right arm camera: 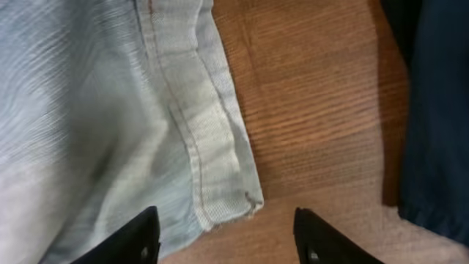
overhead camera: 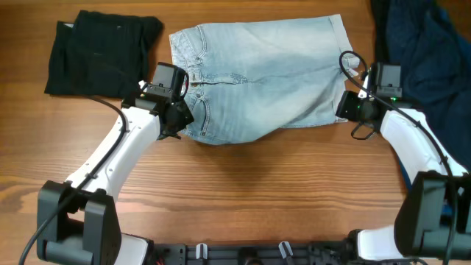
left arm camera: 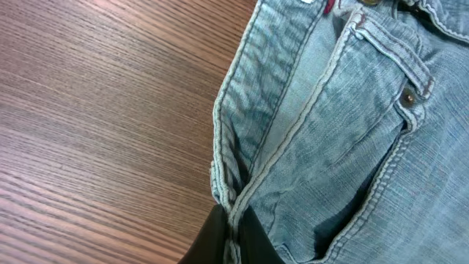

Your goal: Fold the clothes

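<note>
Right wrist — hem of shorts [right arm camera: 88, 110] between parted jaws.

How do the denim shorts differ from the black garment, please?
The denim shorts are pale blue and spread wide; the black garment is dark and folded compactly. The left gripper pinches the shorts' waistband; no gripper holds the black garment. Both lie on the table.

Robotics lab bench: white-and-black jointed left arm [overhead camera: 110, 158] and right arm [overhead camera: 416, 140] rise from six o'clock over a brown wood-grain table [overhead camera: 243, 191], pale blue denim shorts [overhead camera: 265, 73] at twelve.
</note>
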You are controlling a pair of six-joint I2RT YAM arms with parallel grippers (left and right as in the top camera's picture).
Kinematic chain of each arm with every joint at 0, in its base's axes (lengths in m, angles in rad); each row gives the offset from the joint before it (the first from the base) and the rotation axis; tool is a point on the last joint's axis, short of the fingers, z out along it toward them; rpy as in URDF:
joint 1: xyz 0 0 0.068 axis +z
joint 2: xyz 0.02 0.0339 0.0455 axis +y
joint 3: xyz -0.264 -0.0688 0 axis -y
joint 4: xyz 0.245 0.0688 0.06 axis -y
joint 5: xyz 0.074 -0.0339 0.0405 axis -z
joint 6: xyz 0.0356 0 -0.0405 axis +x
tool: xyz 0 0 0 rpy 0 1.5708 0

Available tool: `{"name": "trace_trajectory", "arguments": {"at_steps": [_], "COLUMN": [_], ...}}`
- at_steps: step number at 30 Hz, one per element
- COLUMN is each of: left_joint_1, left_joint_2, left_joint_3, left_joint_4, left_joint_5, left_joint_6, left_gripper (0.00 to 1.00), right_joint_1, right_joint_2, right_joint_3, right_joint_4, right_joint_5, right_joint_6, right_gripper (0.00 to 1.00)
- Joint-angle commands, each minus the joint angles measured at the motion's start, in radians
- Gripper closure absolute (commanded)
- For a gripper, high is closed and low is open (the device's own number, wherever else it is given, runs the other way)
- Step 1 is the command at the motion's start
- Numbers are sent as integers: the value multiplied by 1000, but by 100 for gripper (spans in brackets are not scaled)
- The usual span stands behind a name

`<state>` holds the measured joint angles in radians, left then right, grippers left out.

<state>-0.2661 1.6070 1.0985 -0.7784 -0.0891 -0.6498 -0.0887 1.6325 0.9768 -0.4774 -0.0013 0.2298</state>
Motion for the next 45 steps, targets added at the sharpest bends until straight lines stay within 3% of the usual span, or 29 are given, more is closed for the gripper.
{"name": "trace_trajectory", "arguments": {"at_steps": [1,6,9,11,12,18,23,32,37,45], "left_joint_1": [7,8,7,7,7,10,48,52,-46,-82], "left_joint_2": [-8,-8,-8,-8,-8,-8,-8,-16,-89,-98], "left_joint_3": [-6,-6,-6,-6,-6,-6,-6,-6,-6,-6], "left_joint_4": [7,21,22,22,21,-29,-189,-348,-332,-3], "left_joint_5": [-40,-40,-40,-40,-40,-40,-39,-28,-51,-174], "left_joint_6": [-18,-18,-18,-18,-18,-20,-137,-230,-286,-285], "left_gripper": [96,95,95,95,95,96,96,96,96,96], "right_joint_1": [0,0,0,0,0,-54,-122,-122,-122,-72], "right_joint_2": [67,173,179,179,177,29,-161,-261,-357,-221], "right_joint_3": [-21,-21,-21,-21,-21,76,99,98,98,98], "right_joint_4": [15,50,63,64,53,-301,-524,-633,-429,82], "right_joint_5": [20,-26,-25,-26,-26,-25,-24,-25,-185,-237], "right_joint_6": [-25,-19,-20,-17,-6,104,112,109,-13,-44], "right_gripper": [44,44,60,87,96,96,96,96,96,96]}}
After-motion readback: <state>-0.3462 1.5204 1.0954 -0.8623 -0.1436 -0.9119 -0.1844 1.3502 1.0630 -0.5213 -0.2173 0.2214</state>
